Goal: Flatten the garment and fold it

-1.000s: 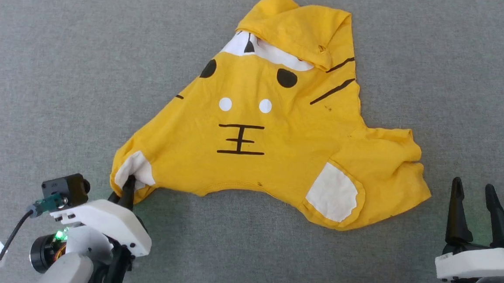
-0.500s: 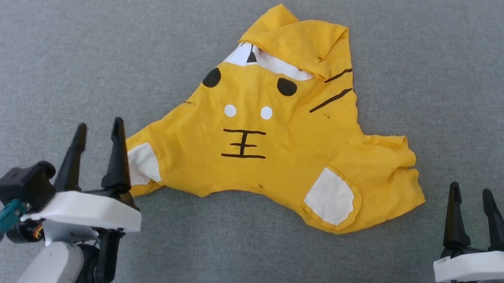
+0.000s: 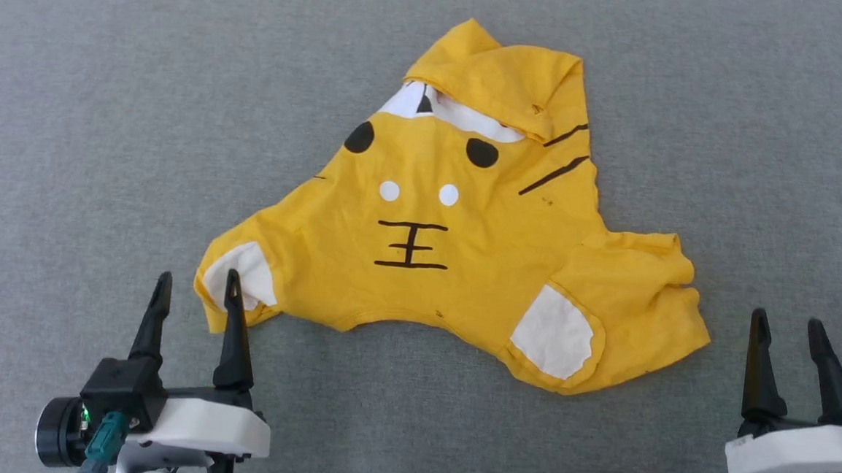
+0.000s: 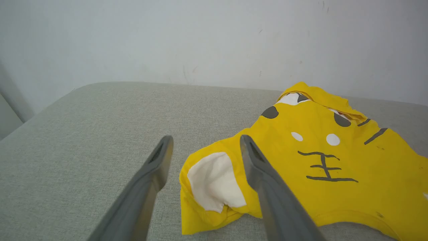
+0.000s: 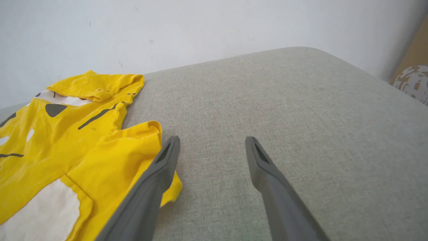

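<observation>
The garment (image 3: 457,246), a bright yellow T-shirt with a cartoon face, white patches and black stripe marks, lies crumpled on the grey cushioned surface (image 3: 105,137). Its far end is folded over, and its right sleeve is bunched. My left gripper (image 3: 197,286) stands open just off the near-left sleeve corner, with nothing between its fingers; the white patch (image 4: 214,180) lies between the fingers' lines in the left wrist view. My right gripper (image 3: 785,322) is open and empty, to the right of the garment's (image 5: 67,140) bunched sleeve.
The grey surface extends well beyond the shirt on all sides. A pale wall (image 4: 214,40) rises behind its far edge. A brown cardboard thing (image 5: 413,70) shows past the surface's right end.
My left gripper let go of the near-left sleeve corner, opened and rose. The sleeve corner now lies on the surface. The head camera shifted slightly. The right gripper stayed put.
</observation>
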Motion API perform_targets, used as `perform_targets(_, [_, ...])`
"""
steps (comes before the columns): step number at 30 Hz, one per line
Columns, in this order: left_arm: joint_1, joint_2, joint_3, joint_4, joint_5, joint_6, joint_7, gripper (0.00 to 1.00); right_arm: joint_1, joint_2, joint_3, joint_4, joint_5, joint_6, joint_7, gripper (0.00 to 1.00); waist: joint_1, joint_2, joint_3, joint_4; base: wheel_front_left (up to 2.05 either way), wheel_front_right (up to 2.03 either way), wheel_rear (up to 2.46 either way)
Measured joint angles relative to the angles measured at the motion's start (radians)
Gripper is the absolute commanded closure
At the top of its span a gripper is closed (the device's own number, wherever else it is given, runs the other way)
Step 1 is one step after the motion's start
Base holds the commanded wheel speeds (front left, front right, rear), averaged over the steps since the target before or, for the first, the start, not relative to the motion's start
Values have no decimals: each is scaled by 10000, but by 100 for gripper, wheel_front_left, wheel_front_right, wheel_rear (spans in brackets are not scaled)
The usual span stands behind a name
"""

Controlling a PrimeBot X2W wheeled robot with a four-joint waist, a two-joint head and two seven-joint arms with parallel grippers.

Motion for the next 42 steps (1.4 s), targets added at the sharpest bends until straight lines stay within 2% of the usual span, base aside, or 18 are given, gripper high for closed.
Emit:
perform_targets(5, [58, -453, 426, 61, 345, -441, 0, 0, -406, 0, 61, -819, -253, 0, 748, 0, 0, 0, -34, 217, 0, 0, 0])
perform_targets(8, [59, -585, 570, 98, 617, -685, 0, 0, -1223, 0, 230, -1321, -245, 0, 1747, 0, 0, 0, 42, 317, 0, 0, 0])
perform_targets(15, [-67, -1139, 805, 107, 934, -1156, 0, 0, -3573, -119, 811, -1670, -272, 0, 5624, 0, 2, 0, 440, 556, 0, 0, 0])
perform_targets(19, [-315, -1490, 836, 194, 1099, -1492, 0, 0, -4621, -462, 978, -1055, -117, 0, 7762, 0, 2, 0, 695, 790, 0, 0, 0])
perform_targets(22, [-476, -1747, 851, 320, 1216, -1714, 0, 0, -5084, -497, 993, -476, -61, 0, 8957, 0, 2, 0, 862, 1037, 0, 0, 0])
perform_targets(27, [-661, -2098, 894, 583, 1379, -2104, 0, 0, -5492, -443, 863, 477, -173, 0, 10007, 0, 2, 0, 1083, 1511, 0, 0, 0])
perform_targets(32, [-721, -2376, 1026, 803, 1494, -2382, 0, 0, -5614, -290, 481, 1365, -673, 0, 10007, 0, 0, 0, 1230, 1983, 0, 0, 0])
perform_targets(33, [-723, -2410, 1049, 844, 1523, -2426, -2, 0, -5683, -267, 407, 1496, -811, 0, 9927, 24, 0, 0, 1252, 2063, 0, 0, 0])
perform_targets(35, [-729, -2460, 1131, 928, 1588, -2514, 0, 0, -5816, -270, 322, 1685, -1072, 0, 9660, 95, 0, 0, 1280, 2195, 0, 0, 0])
perform_targets(36, [-729, -2485, 1179, 959, 1624, -2546, 0, 0, -5879, -272, 276, 1783, -1147, -2, 9551, 100, 0, 0, 1284, 2247, 0, 0, 0])
perform_targets(42, [-727, -2656, 1411, 1053, 1814, -2642, -2, 0, -6091, -412, 320, 1964, -1319, 0, 9053, 100, 1, 0, 1117, 2252, 0, 0, 0])
